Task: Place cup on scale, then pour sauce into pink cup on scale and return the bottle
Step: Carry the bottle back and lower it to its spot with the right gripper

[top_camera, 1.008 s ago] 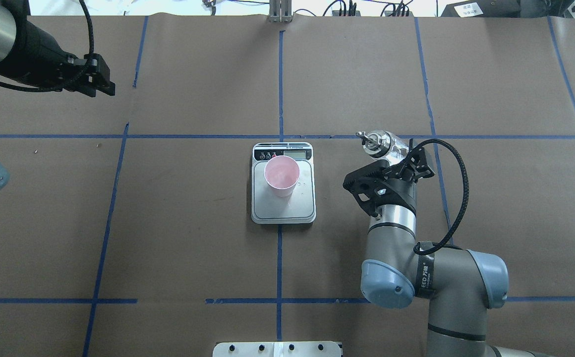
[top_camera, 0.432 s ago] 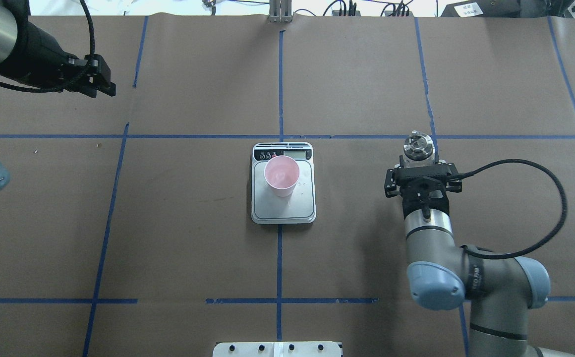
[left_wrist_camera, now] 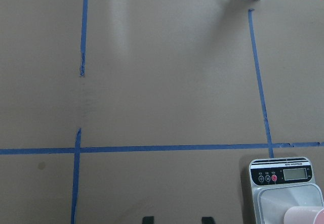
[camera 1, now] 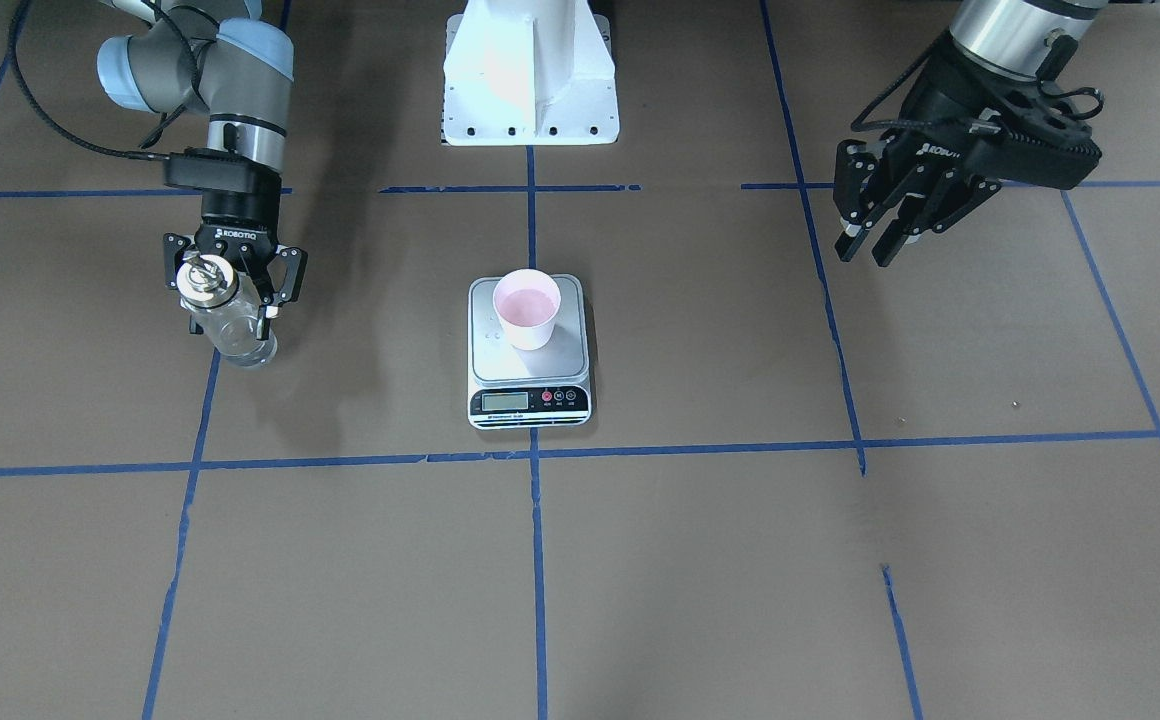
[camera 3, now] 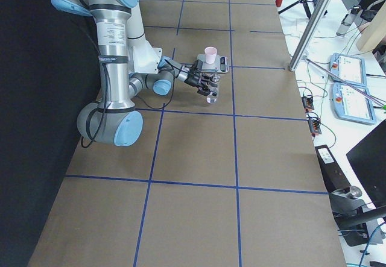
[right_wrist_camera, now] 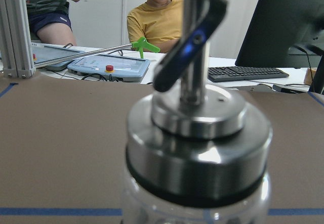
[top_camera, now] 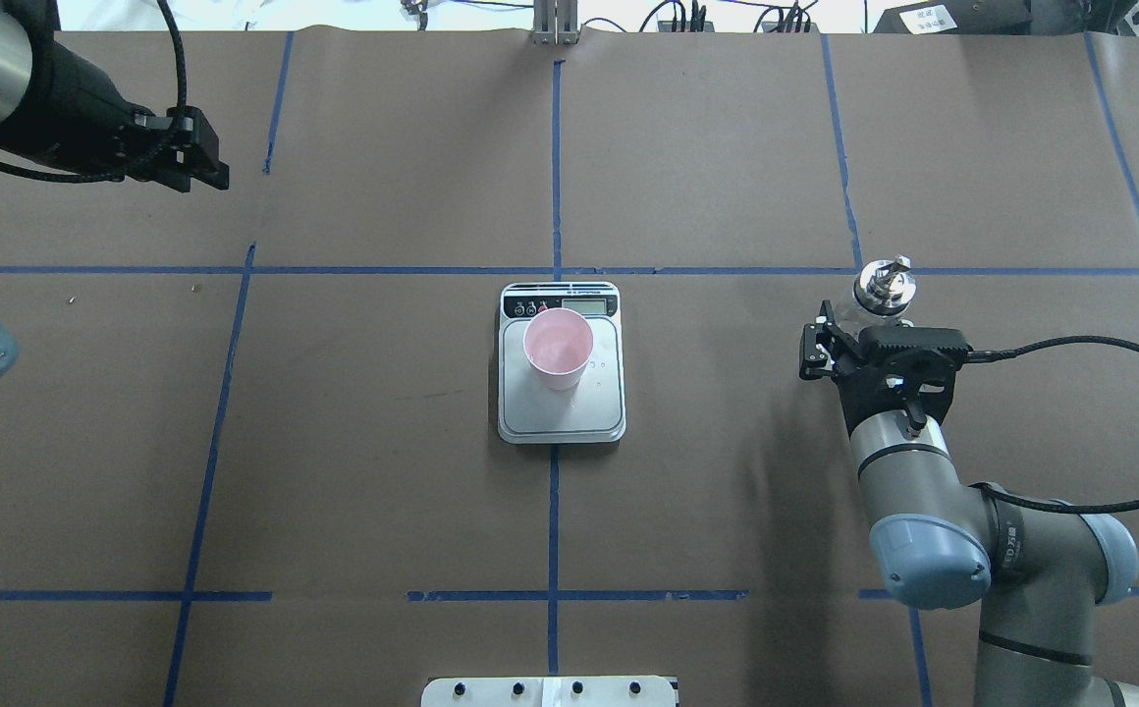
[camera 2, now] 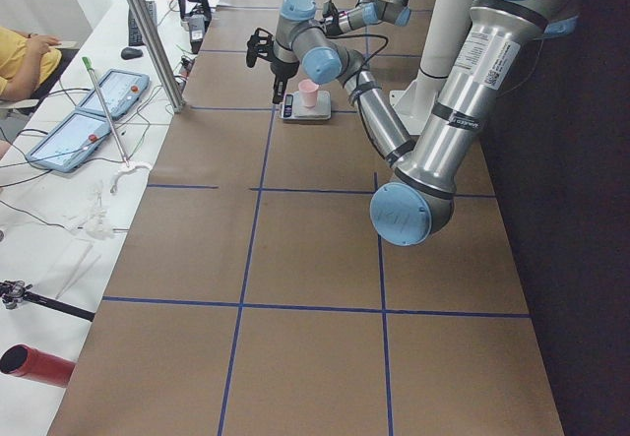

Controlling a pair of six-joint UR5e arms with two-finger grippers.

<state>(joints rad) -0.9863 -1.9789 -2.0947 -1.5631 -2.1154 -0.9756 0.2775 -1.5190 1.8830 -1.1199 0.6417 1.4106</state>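
Note:
The pale pink cup [top_camera: 558,346] stands upright on the silver scale [top_camera: 562,414] at the table's middle; both also show in the front view, cup [camera 1: 527,305] on scale [camera 1: 500,352]. My right gripper [top_camera: 864,322] is shut on the clear glass bottle [camera 1: 232,328], held roughly upright to the right of the scale, low over the table. I cannot tell whether it touches the table. Its silver pourer cap [right_wrist_camera: 195,133] fills the right wrist view. My left gripper [camera 1: 872,240] is open and empty, far off at the back left [top_camera: 204,175].
Blue tape lines cross the brown table cover. The white robot base plate [camera 1: 530,70] sits at the near edge. Operators, control panels and a keyboard [right_wrist_camera: 243,73] lie beyond the far edge. The left wrist view shows the scale [left_wrist_camera: 286,176] at its lower right.
My right arm has swung the bottle to the right, away from the scale, and turned it from tilted toward the cup to roughly upright. The left arm has not moved.

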